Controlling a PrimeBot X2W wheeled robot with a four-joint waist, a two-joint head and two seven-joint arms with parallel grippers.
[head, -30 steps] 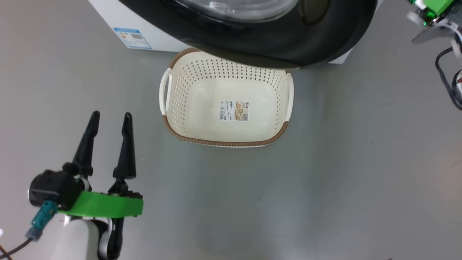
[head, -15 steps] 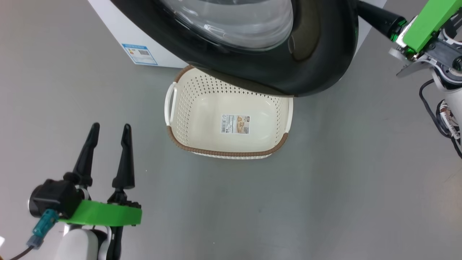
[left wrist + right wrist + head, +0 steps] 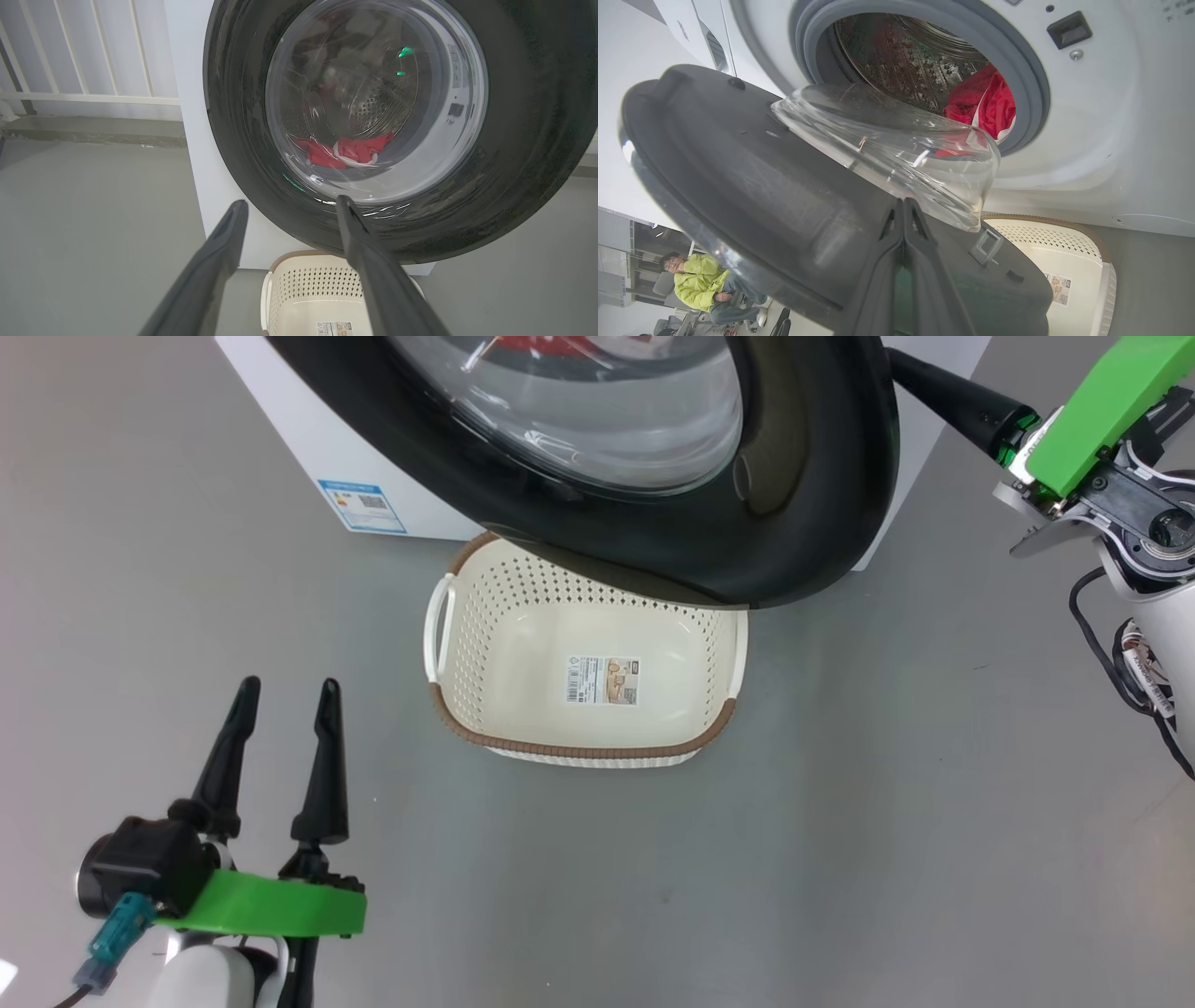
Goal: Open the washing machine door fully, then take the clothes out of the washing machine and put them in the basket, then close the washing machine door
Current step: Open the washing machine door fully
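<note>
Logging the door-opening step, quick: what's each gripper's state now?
Left gripper: open, empty.
Right gripper: shut, tips against the washing machine door inner face, clamping nothing.

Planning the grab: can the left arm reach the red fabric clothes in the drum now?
Probably not: the glossy black round door, only partly open, stands between the left gripper and the clothes.

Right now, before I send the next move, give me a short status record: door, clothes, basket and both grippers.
door: washing machine door partly open, hanging over the basket's far end
clothes: red clothes inside the washing machine
basket: basket on the floor, empty apart from its label sticker
left gripper: left gripper open, holding nothing, above the floor to the left of the basket
right gripper: right gripper shut, fingers against the door's inner face
</note>
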